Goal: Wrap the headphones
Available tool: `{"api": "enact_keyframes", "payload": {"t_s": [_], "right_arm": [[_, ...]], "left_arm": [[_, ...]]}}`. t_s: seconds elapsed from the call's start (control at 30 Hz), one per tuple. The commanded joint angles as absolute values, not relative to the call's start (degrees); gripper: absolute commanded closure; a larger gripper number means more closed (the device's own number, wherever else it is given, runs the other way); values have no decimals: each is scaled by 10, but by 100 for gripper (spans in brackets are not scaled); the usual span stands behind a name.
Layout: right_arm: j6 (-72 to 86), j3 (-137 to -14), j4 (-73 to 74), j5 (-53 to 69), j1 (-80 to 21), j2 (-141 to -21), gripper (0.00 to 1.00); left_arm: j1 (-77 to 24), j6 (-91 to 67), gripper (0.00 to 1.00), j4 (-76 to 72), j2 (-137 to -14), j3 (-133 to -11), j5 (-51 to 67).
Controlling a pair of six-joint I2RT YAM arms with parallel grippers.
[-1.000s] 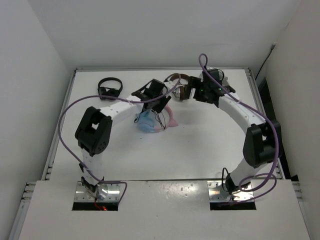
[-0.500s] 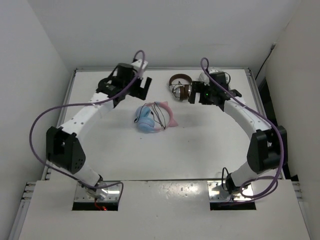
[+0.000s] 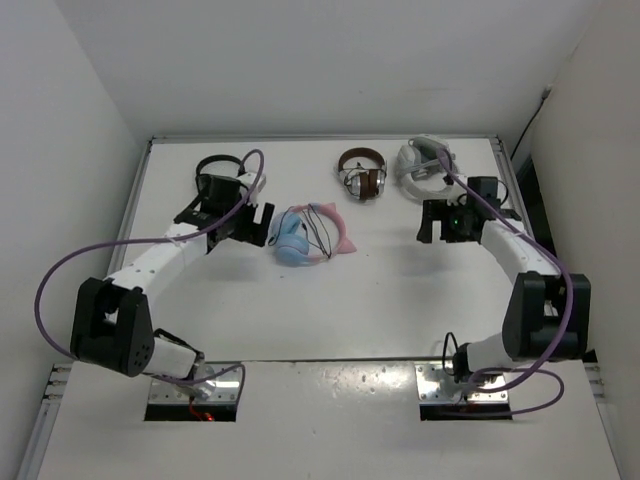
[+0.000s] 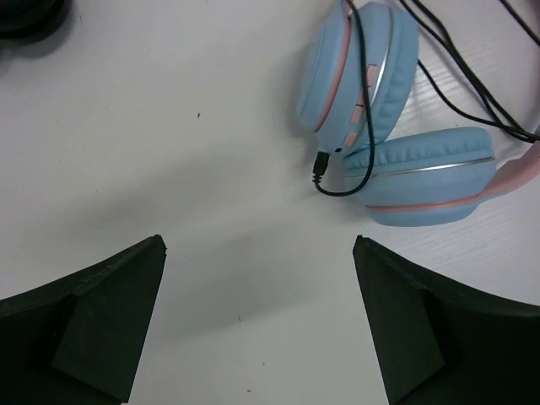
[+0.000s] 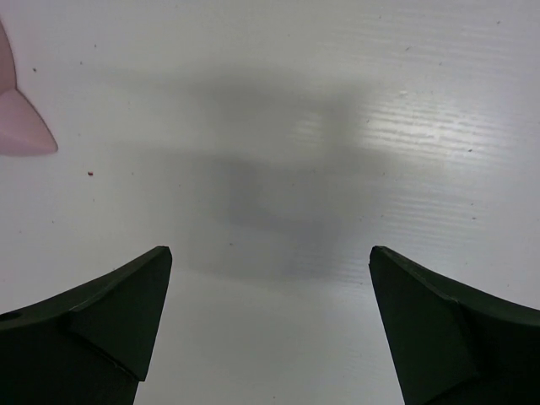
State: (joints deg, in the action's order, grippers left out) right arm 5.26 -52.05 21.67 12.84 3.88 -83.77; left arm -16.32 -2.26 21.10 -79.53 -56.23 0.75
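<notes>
The headphones (image 3: 300, 238) lie on the table at the middle back, with light blue ear cups (image 4: 363, 76), a pink headband (image 3: 338, 232) with cat ears, and a thin dark cable (image 4: 460, 63) draped over them. The cable's plug (image 4: 319, 169) is plugged into one of the cups. My left gripper (image 3: 257, 223) is open and empty just left of the cups; it also shows in the left wrist view (image 4: 260, 246). My right gripper (image 3: 430, 222) is open and empty to the right, apart from the headphones. In the right wrist view (image 5: 270, 253) only a pink cat ear (image 5: 21, 126) shows.
An all-black pair (image 3: 218, 168) lies at the back left, behind my left wrist. A brown-and-silver pair (image 3: 362, 172) and a white-grey pair (image 3: 425, 160) lie at the back right. Raised table edges run along the left and right sides.
My left gripper left the spot over the headphones, swung to the back left, then came to a spot beside the blue cups. My right gripper drew away from the brown pair toward the right.
</notes>
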Motion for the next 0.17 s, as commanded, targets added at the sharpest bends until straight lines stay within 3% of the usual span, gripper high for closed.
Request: {"api": "enact_keyframes", "payload": {"t_s": [0.0, 0.13], "right_arm": [[20, -515, 204, 151, 36, -804, 0], [20, -510, 204, 180, 58, -792, 0]], "left_arm": [[-149, -45, 0, 161, -769, -553, 19], [-149, -68, 0, 155, -763, -553, -13]]}}
